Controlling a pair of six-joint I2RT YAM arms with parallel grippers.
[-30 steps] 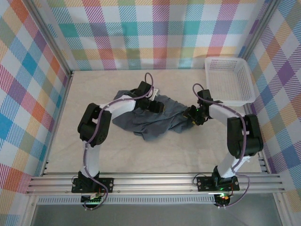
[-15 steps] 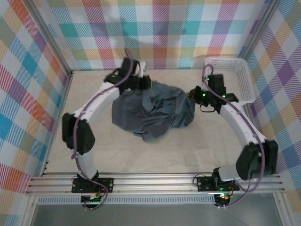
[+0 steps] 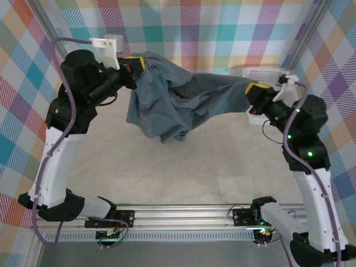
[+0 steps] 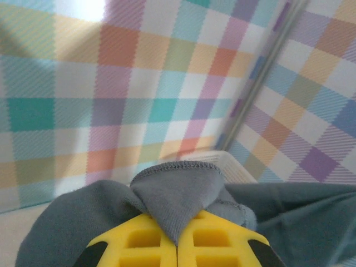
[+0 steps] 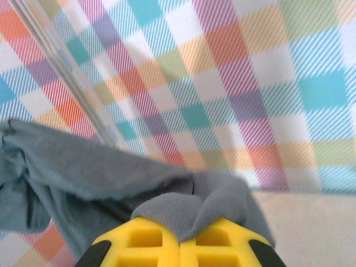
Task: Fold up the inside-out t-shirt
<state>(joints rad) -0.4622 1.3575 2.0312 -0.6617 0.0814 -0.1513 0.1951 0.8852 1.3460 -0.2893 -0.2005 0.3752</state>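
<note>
You had the inside-out t-shirt (image 3: pixel 178 103) slung above the table (image 3: pixel 183 172) between both arms, its bunched middle sagging toward 6 o'clock and hiding its shape. The white mesh basket (image 3: pixel 266 72) at 2 o'clock sat mostly behind your right arm. Your left gripper (image 3: pixel 137 62) and right gripper (image 3: pixel 251 89) each pinched a cloth edge, jaws pressed together.

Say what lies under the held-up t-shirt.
Beneath the t-shirt, hung between left gripper and right gripper, cream table shows; the patch directly behind the cloth is covered.
</note>
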